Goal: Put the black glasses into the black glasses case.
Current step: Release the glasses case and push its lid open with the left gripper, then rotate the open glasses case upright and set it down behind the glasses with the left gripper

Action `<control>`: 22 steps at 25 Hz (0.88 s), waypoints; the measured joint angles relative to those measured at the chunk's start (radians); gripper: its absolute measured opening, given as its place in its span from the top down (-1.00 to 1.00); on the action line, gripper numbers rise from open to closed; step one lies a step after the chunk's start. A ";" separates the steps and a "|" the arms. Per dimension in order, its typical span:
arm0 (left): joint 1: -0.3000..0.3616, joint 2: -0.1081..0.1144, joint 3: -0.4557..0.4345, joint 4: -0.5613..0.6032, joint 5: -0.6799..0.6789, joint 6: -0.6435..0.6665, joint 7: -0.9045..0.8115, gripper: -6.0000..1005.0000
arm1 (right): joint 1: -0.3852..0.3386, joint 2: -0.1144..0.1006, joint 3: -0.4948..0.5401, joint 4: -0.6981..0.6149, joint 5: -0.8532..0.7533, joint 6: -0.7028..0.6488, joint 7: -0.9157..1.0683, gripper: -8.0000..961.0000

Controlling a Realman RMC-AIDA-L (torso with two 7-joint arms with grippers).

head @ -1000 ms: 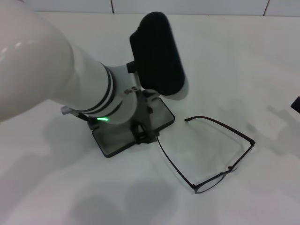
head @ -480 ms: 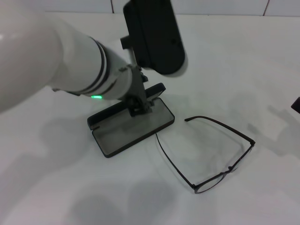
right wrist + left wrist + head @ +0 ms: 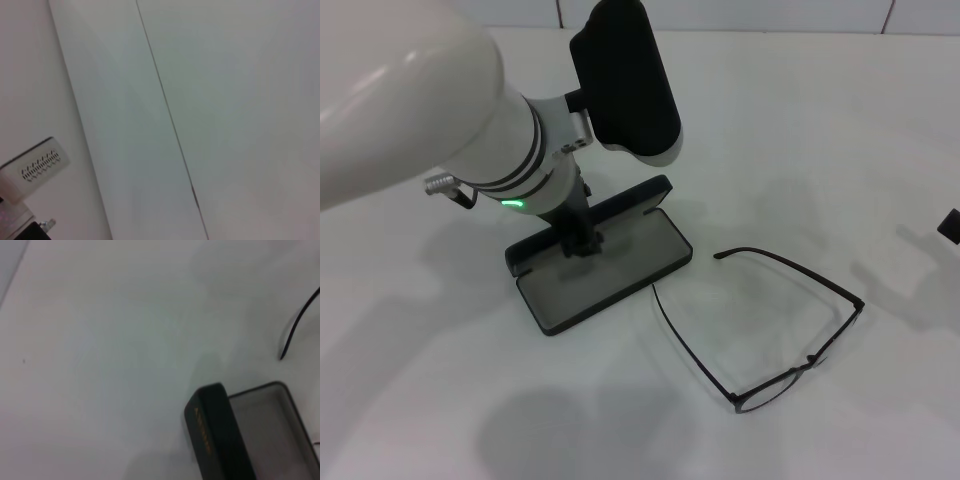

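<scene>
The black glasses (image 3: 775, 330) lie unfolded on the surface (image 3: 800, 130), just right of the open black glasses case (image 3: 600, 265); left hand (image 3: 578, 243) hovers over the case, its grip state unclear, nearer than the right arm

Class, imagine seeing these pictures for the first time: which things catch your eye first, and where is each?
The big white left arm fills the head view's upper left, its end effector over the open black glasses case, grey lining up. Beside the case, toward the robot's right, the black glasses lie on the white table with temples unfolded. Only a dark bit of the right arm shows at the right edge.
</scene>
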 joint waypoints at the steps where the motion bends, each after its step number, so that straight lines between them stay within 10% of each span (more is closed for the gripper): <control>1: -0.007 0.000 -0.002 -0.023 0.000 -0.009 0.000 0.15 | 0.000 0.000 0.000 -0.001 0.000 0.004 0.000 -0.81; 12: -0.041 -0.002 -0.018 -0.052 -0.001 0.014 -0.071 0.18 | -0.005 0.001 0.000 -0.005 0.000 0.005 0.000 -0.81; 22: -0.036 0.000 -0.011 -0.042 -0.001 0.027 -0.068 0.60 | -0.005 0.008 0.000 0.003 0.000 0.000 0.000 -0.81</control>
